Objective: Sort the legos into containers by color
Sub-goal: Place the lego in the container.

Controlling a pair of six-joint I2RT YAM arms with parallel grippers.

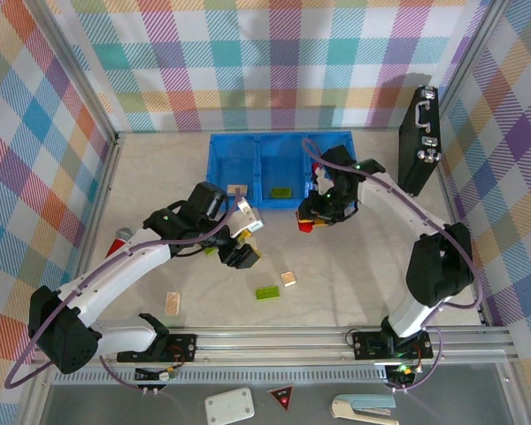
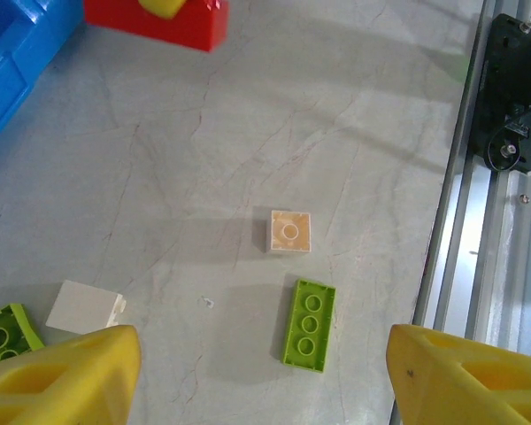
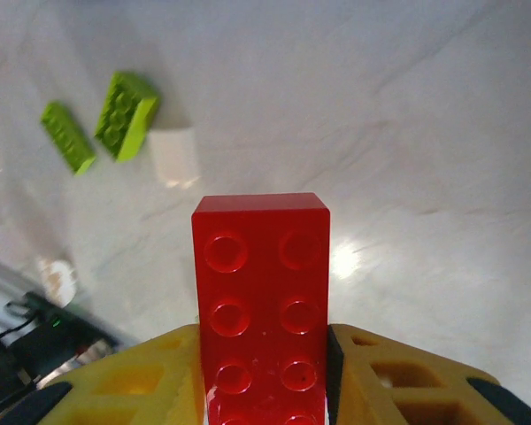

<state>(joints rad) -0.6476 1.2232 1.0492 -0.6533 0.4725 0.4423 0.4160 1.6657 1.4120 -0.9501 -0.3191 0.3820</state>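
Plaid walls surround a pale marbled table (image 1: 354,266); a black case (image 1: 422,142) leans far right. A green brick (image 2: 309,325), tan brick (image 2: 290,232) and white brick (image 2: 84,308) lie loose, apart. The left gripper (image 2: 261,381) hovers over them, jaws wide, empty. The right gripper (image 3: 265,381) is clamped on a red brick (image 3: 261,283), raised near the blue tray (image 1: 221,164).

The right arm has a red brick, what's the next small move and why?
Probably carry it forward over the right-hand compartment of the blue tray. The right gripper is shut on the red brick just short of the tray; the left compartment holds a tan brick, the middle a green brick.
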